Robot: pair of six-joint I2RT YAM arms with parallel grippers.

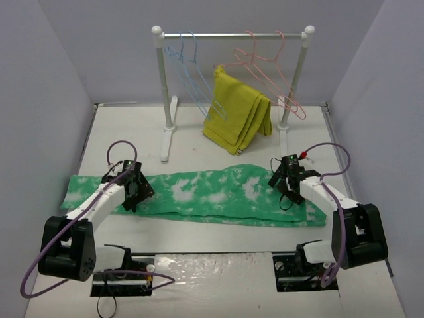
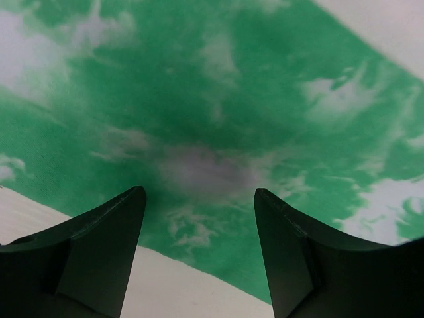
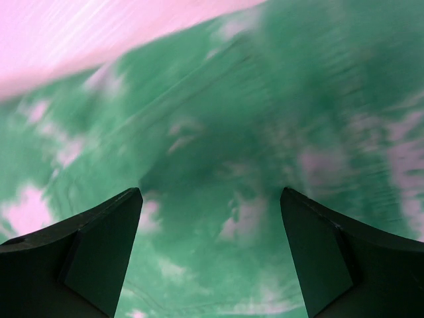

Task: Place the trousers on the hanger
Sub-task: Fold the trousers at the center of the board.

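The green trousers [image 1: 212,192] with white blotches lie flat and stretched out left to right across the table. My left gripper [image 1: 132,197] hovers over their left part, near the front hem. In the left wrist view that gripper [image 2: 199,192] is open above the trousers [image 2: 218,99], with nothing between its fingers. My right gripper [image 1: 286,189] is over the right end. In the right wrist view this gripper [image 3: 211,192] stands wide open over the blurred trousers [image 3: 218,119]. The light-blue hanger [image 1: 189,66] hangs on the rail at the back left.
A white clothes rack [image 1: 232,34] stands at the back of the table. Pink hangers [image 1: 268,66] hang on its right side, and a mustard-yellow folded garment [image 1: 238,116] hangs below the rail. Bare white table [image 2: 165,285] shows in front of the trousers.
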